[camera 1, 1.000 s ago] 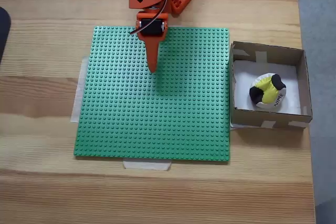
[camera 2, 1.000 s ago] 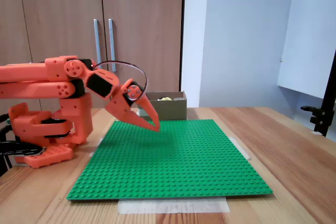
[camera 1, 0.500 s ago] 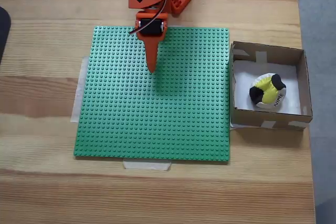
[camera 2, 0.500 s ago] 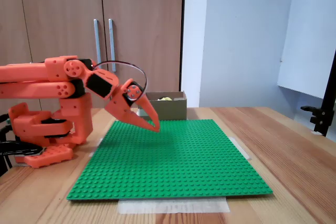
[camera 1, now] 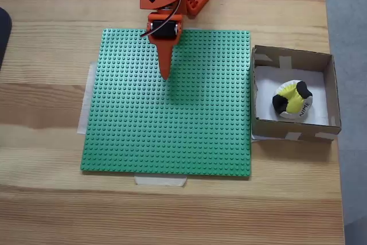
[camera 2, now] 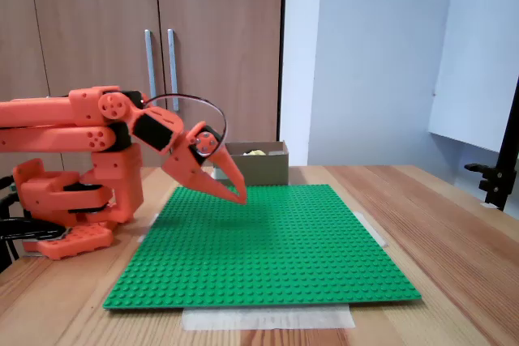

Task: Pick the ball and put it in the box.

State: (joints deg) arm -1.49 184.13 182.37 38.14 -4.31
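Ball sits unmoved in the box, yellow, black and white, lettering up. My gripper hasn't shifted either: pressed together, empty, well apart from the box.

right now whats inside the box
The ball sits on the white bottom of the box. The ball covers the floor under it; the near wall hides most of the ball in the side fixed view.

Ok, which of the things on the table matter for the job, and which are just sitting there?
Part of the job:
- ball, lying inside the box
- box, right of the green plate in a fixed view
- hand, shut and empty, above the plate

Just lying about:
- green studded baseplate
- tape pieces at the plate's edges
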